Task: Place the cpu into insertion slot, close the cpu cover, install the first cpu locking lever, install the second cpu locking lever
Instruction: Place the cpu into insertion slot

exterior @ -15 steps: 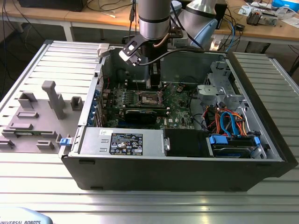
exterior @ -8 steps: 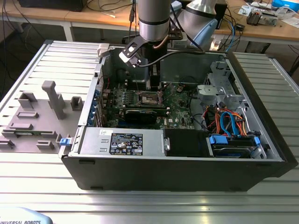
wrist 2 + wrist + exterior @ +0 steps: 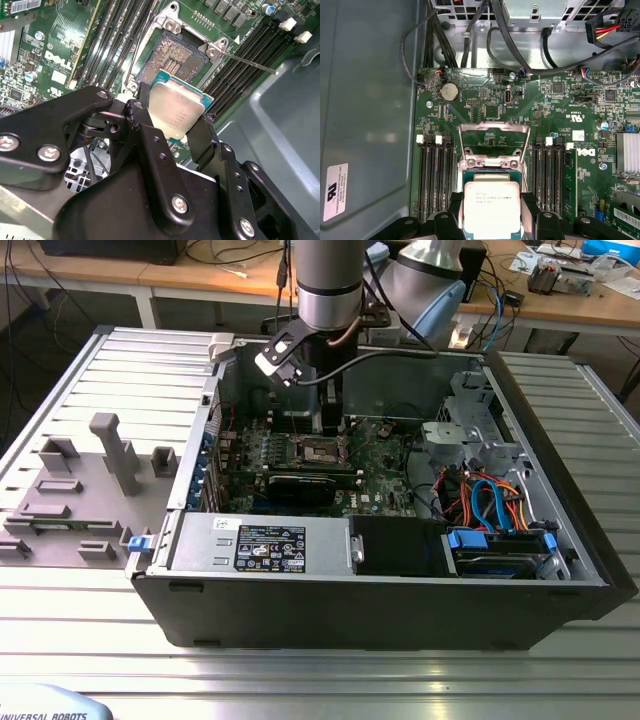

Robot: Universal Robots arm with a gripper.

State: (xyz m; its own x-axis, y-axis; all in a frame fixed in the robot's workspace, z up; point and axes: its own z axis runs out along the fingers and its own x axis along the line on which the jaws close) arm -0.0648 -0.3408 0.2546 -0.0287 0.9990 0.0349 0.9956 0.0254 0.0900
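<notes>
Holding the cpu [image 3: 176, 112] clamped in my gripper [image 3: 172, 122] above the slot [image 3: 172, 59], I'd lower it level and corner-matched, cover [image 3: 493, 142] raised.

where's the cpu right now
In the second wrist view the cpu is clamped in the gripper, just over the open socket on the green motherboard, with memory slots on either side.

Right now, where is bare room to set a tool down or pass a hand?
Bare slatted table along the computer case's near side, and on the exterior view's right. Crowded: inside, around the gripper holding the cpu, and by the cables.
</notes>
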